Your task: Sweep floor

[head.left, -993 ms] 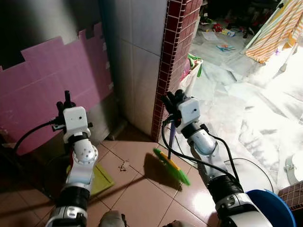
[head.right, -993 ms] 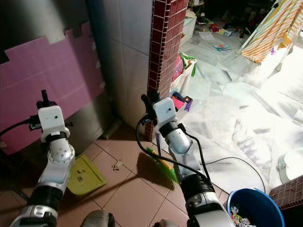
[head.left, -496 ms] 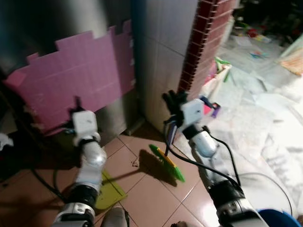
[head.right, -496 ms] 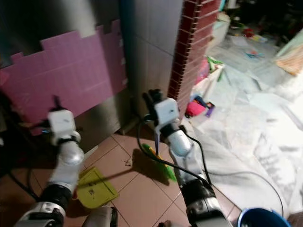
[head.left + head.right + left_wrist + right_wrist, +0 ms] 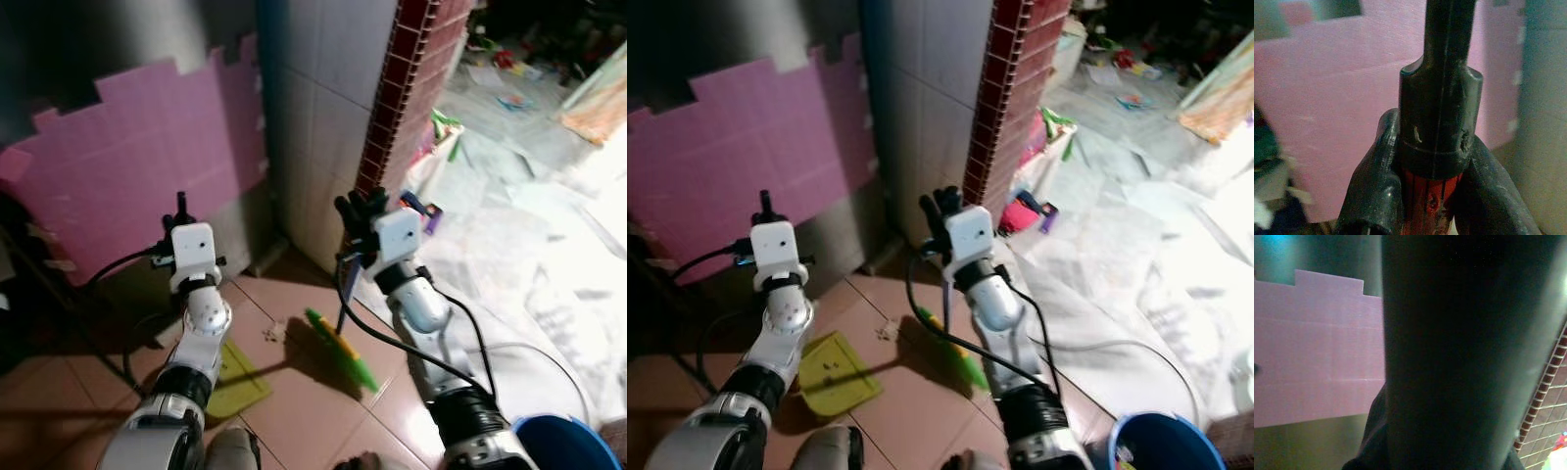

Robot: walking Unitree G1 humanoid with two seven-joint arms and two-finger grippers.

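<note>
My right gripper [image 5: 356, 211] is shut on the dark broom handle [image 5: 1449, 352], held near the red tiled pillar. The handle runs down to the green and yellow broom head [image 5: 343, 349], which rests on the pink floor tiles. My left gripper [image 5: 181, 209] is shut on the black and red dustpan handle [image 5: 1440, 112], with its fingers [image 5: 1376, 196] wrapped around it. The yellow-green dustpan [image 5: 238, 382] lies on the tiles below that arm. A small clump of debris [image 5: 271, 335] sits between the dustpan and the broom head.
A pink foam panel [image 5: 127, 157] leans on the wall at the left. The red tiled pillar [image 5: 392, 88] stands just behind the broom. White-grey marble tiles and scattered clutter [image 5: 509, 176] cover the floor to the right. A blue bucket [image 5: 563, 446] is at the bottom right.
The whole view has shifted as the camera moved. Both grippers keep their hold, and the broom head has moved closer to the debris on the tiles.
</note>
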